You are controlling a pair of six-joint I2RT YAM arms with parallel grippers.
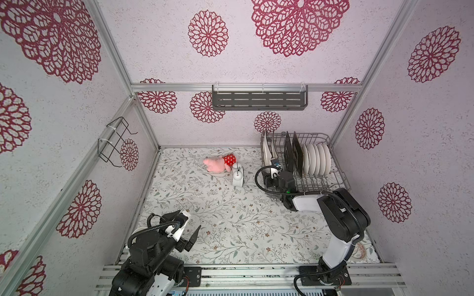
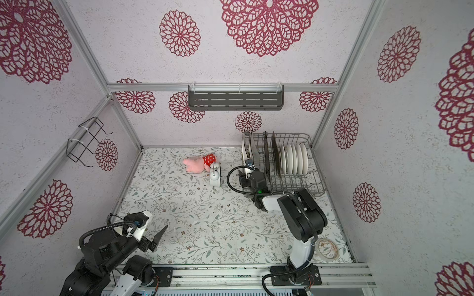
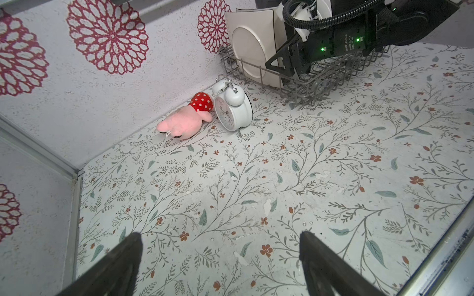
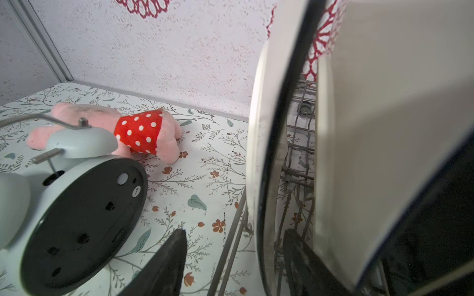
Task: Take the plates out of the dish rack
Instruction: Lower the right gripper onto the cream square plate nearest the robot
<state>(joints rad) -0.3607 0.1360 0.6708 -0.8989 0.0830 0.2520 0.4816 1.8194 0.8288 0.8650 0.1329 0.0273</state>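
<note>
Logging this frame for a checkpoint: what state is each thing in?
Left gripper: open, empty, hovering above the table.
Right gripper: jaws astride the outermost white rectangular plate, not closed on it.
Dish rack: loaded; all its plates upright.
Round white plates: upright, in a row.
Dark square plates: upright.
Alarm clock: standing.
Pink plush toy: lying down.

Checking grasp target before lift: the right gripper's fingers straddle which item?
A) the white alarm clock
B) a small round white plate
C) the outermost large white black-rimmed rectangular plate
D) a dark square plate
C: in the right wrist view the right gripper has one finger on each side of the outermost large white black-rimmed rectangular plate, standing in the grey metal wire dish rack.
</note>
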